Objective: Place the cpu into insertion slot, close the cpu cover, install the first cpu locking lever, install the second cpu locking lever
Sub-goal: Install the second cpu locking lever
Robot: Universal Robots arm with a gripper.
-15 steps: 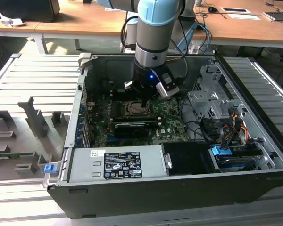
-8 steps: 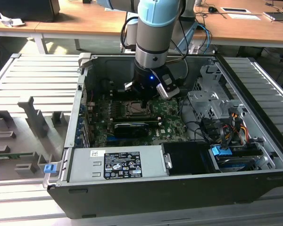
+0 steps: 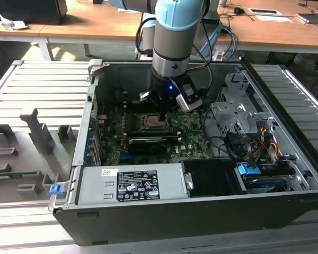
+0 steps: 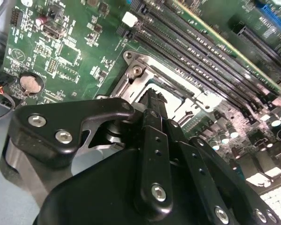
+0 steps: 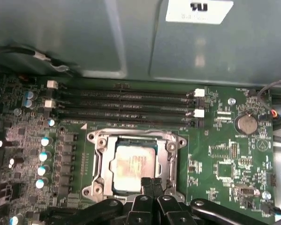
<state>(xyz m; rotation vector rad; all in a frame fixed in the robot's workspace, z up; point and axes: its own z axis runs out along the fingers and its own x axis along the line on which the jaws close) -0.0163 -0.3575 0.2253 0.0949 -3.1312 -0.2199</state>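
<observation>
While pincer [image 5: 150, 185] hovers, cpu [image 5: 132, 165] sits under cpu cover [image 5: 171, 157].

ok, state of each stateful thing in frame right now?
cpu: seated flat in the insertion slot.
cpu cover: closed down around the cpu.
gripper: fingertips together, at the socket's edge, holding nothing.
memory slots: empty, in the first wrist view.
computer case: lying open, side panel off.

Even indoor light fills the exterior view, though the computer case [image 3: 201, 211] interior sits in shadow. In both wrist views the green board [image 5: 229, 154] looks soft, with glare on the chip [image 5: 133, 164].
</observation>
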